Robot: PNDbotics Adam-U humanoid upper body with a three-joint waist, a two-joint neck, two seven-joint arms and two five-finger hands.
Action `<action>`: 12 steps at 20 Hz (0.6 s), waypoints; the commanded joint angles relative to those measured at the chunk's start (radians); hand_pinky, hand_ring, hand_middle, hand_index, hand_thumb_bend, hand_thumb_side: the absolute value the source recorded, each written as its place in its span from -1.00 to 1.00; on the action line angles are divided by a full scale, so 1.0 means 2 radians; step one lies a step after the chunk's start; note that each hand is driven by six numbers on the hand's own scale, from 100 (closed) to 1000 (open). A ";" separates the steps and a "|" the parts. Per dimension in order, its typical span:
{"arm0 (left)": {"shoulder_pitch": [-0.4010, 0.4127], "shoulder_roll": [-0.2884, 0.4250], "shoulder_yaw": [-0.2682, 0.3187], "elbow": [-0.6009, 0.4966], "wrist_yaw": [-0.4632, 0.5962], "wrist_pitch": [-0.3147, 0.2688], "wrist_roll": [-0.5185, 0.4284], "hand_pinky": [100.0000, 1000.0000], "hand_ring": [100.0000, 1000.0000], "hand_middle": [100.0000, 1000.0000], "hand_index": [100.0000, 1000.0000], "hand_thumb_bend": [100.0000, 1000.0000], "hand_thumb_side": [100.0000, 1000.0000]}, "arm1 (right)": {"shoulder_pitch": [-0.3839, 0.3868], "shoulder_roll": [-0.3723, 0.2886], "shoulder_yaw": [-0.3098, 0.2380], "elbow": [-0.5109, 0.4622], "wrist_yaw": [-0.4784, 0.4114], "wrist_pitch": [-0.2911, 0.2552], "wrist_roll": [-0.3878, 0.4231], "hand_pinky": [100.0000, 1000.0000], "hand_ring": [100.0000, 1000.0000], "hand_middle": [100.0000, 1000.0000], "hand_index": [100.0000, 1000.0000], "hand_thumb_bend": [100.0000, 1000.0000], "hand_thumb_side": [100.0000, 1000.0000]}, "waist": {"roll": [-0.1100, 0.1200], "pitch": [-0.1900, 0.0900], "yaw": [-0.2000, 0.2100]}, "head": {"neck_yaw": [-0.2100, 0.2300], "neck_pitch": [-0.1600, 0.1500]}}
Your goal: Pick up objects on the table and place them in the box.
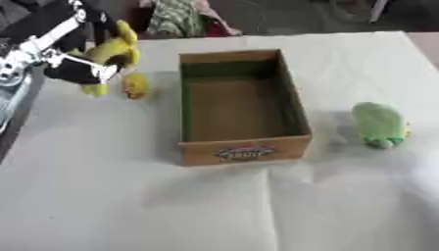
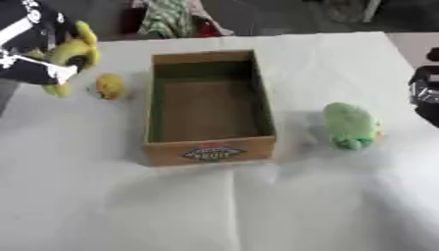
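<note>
An open cardboard box (image 1: 243,147) stands in the middle of the white-covered table, with nothing showing inside it. My left hand (image 1: 79,69) is at the upper left, raised above the table left of the box, shut on a yellow-green plush toy (image 1: 113,51) that sticks out above and below the fingers. A small yellow object (image 1: 135,87) lies on the table between that hand and the box. A pale green plush toy (image 1: 379,124) lies right of the box. My right hand (image 2: 426,93) shows only as a dark shape at the right edge.
The table (image 1: 214,211) is covered with a white cloth. Striped fabric (image 1: 178,17) and dark clutter lie beyond the far edge. A dark surface (image 1: 13,105) borders the table's left edge.
</note>
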 commanded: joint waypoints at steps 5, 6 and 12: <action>-0.066 -0.066 -0.021 0.082 -0.053 -0.026 0.012 -0.26 -1.00 -1.00 -0.60 -1.00 -1.00 | -0.015 -0.013 0.001 -0.010 -0.006 -0.003 0.000 0.31 0.50 0.47 0.56 -1.00 -0.94 | -0.006 -0.007 -0.012 | 0.013 -0.002; -0.070 -0.072 -0.023 0.090 -0.060 -0.031 0.014 -0.24 -1.00 -1.00 -0.58 -1.00 -1.00 | -0.017 -0.012 0.000 -0.011 -0.007 -0.004 -0.002 0.31 0.50 0.46 0.55 -1.00 -0.95 | -0.007 -0.007 -0.014 | 0.015 -0.003; -0.097 -0.141 -0.032 0.162 -0.105 -0.066 0.019 -0.20 -1.00 -1.00 -0.52 -1.00 -1.00 | -0.026 -0.006 -0.009 -0.019 0.000 0.004 -0.034 0.42 0.55 0.44 0.49 -1.00 -0.98 | -0.009 -0.004 -0.036 | 0.031 -0.006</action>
